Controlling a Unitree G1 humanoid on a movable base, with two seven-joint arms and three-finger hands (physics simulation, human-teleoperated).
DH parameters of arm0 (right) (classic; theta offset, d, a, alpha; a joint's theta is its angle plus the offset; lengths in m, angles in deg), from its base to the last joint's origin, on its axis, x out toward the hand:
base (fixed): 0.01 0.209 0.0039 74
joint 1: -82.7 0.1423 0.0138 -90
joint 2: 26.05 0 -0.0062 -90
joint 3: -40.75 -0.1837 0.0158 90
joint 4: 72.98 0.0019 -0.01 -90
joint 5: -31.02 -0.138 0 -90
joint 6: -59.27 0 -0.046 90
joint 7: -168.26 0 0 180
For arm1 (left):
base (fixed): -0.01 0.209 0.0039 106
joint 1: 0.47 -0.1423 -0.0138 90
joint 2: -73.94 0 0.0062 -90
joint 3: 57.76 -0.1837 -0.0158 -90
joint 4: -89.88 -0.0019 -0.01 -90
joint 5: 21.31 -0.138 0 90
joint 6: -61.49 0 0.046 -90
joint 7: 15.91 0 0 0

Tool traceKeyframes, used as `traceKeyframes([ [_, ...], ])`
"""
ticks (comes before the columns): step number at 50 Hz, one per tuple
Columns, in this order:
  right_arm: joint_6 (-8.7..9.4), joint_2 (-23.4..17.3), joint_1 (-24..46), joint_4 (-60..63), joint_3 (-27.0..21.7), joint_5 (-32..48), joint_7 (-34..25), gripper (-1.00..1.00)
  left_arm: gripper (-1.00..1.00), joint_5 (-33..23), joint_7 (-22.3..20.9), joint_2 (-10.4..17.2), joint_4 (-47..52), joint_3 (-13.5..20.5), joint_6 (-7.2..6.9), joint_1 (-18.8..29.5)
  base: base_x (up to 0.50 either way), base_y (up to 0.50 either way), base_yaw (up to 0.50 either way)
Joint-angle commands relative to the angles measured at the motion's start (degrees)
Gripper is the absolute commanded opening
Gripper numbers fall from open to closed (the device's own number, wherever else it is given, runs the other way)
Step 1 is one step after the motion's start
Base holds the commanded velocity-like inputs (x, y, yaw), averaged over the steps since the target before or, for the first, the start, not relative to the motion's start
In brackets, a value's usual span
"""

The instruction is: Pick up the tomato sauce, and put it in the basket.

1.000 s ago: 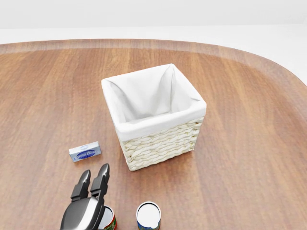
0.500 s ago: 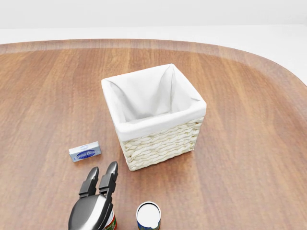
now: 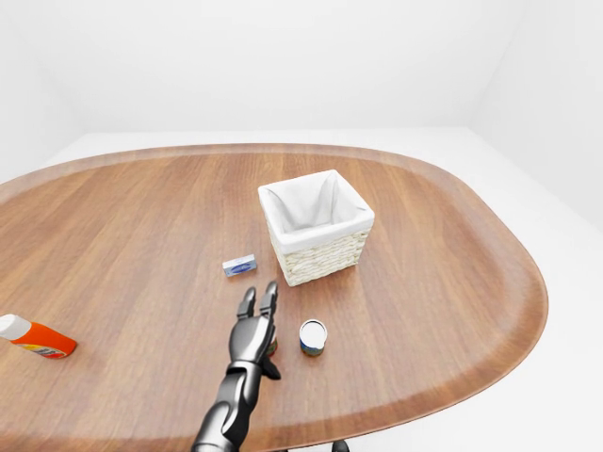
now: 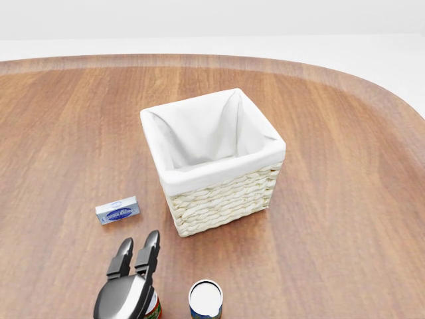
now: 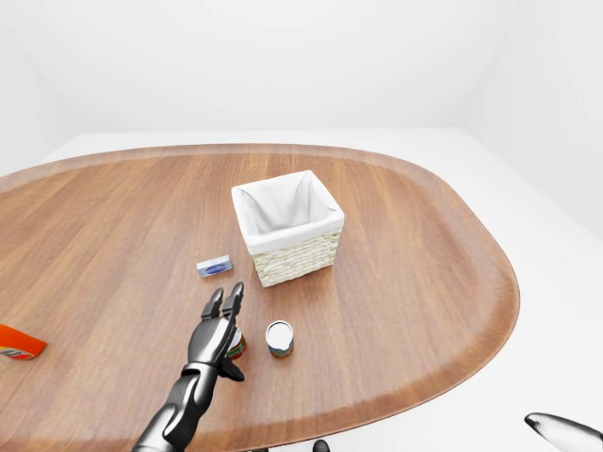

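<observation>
The tomato sauce, a red-labelled can (image 5: pixel 238 346), stands on the wooden table near the bottom of the head view, mostly hidden under my left hand. My left hand (image 4: pixel 138 244) lies over the can with its fingers stretched straight toward the basket, open, not closed round anything. The basket (image 4: pixel 219 174), woven with a white cloth lining, stands upright above and to the right of the hand and holds nothing. My right hand (image 5: pixel 565 431) shows only as a dark tip at the bottom right of the right-eye view, off the table.
A second can (image 4: pixel 206 298) with a white top and blue label stands just right of the tomato sauce. A small blue-and-white box (image 4: pixel 117 211) lies left of the basket. An orange bottle (image 3: pixel 36 337) lies far left. The table's edge (image 3: pixel 452 377) curves round at right.
My left hand has shifted a little to the right over the red can, then settled slightly lower in the head view. The cans, box and basket stay put.
</observation>
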Motion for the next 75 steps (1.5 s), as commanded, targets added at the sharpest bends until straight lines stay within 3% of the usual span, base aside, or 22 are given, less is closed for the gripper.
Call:
traceKeyframes([
  [1,-0.47,-0.28,-0.41,0.0,0.34,0.02,0.21,1.0,1.0,-0.2,1.95,0.33,-3.97,0.52,0.0,1.47,0.0,0.0,0.0],
  [23,-0.48,-1.03,-0.47,0.0,0.49,0.01,0.87,1.0,1.0,0.18,1.79,0.34,-4.35,0.96,0.0,1.77,0.0,0.0,0.0],
  [36,-0.16,-0.57,-0.28,0.0,-0.41,-0.72,0.37,1.0,1.0,-1.14,8.09,0.58,-15.89,0.85,0.0,6.22,0.0,0.0,0.0],
  [54,-0.59,-0.41,-0.64,0.0,-0.05,-0.48,0.31,1.0,1.0,-1.7,10.14,0.5,-20.74,0.49,0.0,7.55,0.0,0.0,0.0],
  [55,-0.57,-0.47,-0.68,0.0,-0.17,-0.65,0.35,1.0,0.54,-1.55,9.86,0.51,-20.22,0.56,0.0,7.25,0.0,0.0,0.0],
  [56,-0.56,-0.3,-0.63,0.0,-0.16,-0.57,0.23,1.0,-0.57,-1.31,9.9,0.49,-20.12,0.71,0.0,7.3,0.0,0.0,0.0],
  [57,-0.51,-0.37,-0.6,0.0,-0.18,-0.61,0.3,1.0,-1.0,-1.08,9.5,0.49,-19.51,0.79,0.0,7.05,0.0,0.0,0.0],
  [75,-0.35,-0.27,-0.53,0.0,-0.49,-0.78,0.15,1.0,-1.0,0.79,7.72,0.47,-17.99,1.3,0.0,6.55,0.0,0.0,0.0],
])
